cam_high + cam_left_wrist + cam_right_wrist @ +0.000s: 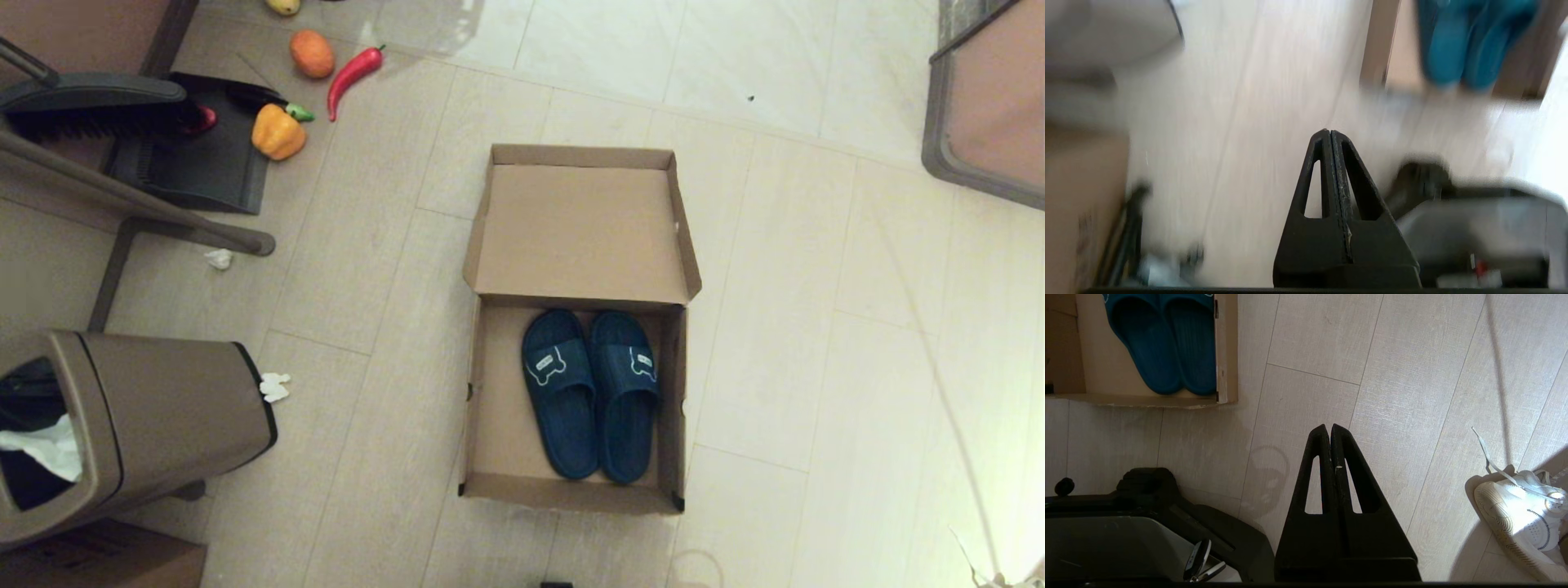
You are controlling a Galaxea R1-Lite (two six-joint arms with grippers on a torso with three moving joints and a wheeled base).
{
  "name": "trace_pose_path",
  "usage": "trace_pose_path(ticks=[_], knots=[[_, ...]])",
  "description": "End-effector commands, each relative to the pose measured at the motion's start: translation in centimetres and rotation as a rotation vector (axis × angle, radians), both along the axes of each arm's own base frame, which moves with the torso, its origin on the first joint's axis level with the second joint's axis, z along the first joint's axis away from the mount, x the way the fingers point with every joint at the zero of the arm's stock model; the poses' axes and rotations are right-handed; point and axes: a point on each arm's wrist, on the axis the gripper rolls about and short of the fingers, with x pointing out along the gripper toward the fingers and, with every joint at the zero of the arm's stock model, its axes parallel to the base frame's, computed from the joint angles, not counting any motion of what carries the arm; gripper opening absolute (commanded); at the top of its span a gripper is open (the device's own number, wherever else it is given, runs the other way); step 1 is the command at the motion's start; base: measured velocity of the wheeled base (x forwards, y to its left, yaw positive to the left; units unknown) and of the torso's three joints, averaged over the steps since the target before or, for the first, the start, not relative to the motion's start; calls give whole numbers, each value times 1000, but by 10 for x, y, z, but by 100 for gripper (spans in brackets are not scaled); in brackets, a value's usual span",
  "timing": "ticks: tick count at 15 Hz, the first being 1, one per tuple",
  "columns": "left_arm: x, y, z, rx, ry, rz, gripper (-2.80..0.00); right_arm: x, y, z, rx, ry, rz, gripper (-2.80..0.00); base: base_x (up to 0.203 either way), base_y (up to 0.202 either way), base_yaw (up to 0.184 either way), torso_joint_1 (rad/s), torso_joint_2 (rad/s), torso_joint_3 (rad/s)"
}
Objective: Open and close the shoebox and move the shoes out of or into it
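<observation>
While the shoebox (498, 425) lies open on the floor (367, 286), the shoes (592, 392) are held inside; both grippers' fingers (1331, 163) (1331, 457) are pressed closed, empty.

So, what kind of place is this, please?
Probably a room at home: pale wood-look floor planks, an open brown cardboard shoebox holding navy-blue slide sandals, and a brown plastic trash bin beside a black dustpan.

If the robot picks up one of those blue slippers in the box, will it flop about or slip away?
The shoes look like moulded slides, so one would probably keep its shape, bending a little. Their ribbed footbeds and wide straps should give fingers some purchase. They lie flat, side by side in the shoebox, so rolling seems unlikely.
</observation>
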Motion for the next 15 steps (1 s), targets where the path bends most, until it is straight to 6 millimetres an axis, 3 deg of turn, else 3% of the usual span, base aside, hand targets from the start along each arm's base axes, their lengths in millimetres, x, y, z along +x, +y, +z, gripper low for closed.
trace_pose_path(ticks=[1,15], knots=[[-10,0,-3,-8,-149,12,-280,0,0,0,-4,5,1,-280,0,0,0,0,0,0],[-9,0,-3,-44,-167,46,-280,0,0,0,6,5,-1,-280,0,0,0,0,0,0]])
